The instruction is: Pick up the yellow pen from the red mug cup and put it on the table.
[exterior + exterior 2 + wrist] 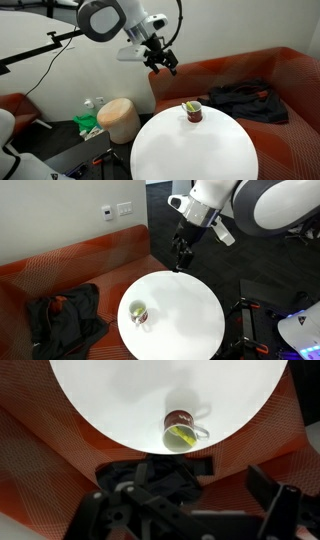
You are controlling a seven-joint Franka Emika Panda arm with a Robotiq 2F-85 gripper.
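The red mug cup stands on the round white table, near the edge next to the sofa. The yellow pen leans inside it. In the wrist view the mug shows from above with the pen across its opening, on the table. My gripper hangs high above the table edge, well apart from the mug, open and empty. Its dark fingers fill the bottom of the wrist view.
A red-orange sofa runs behind the table, with a black garment on it. A tan cylindrical stool stands beside the table, with green clutter on the floor near it.
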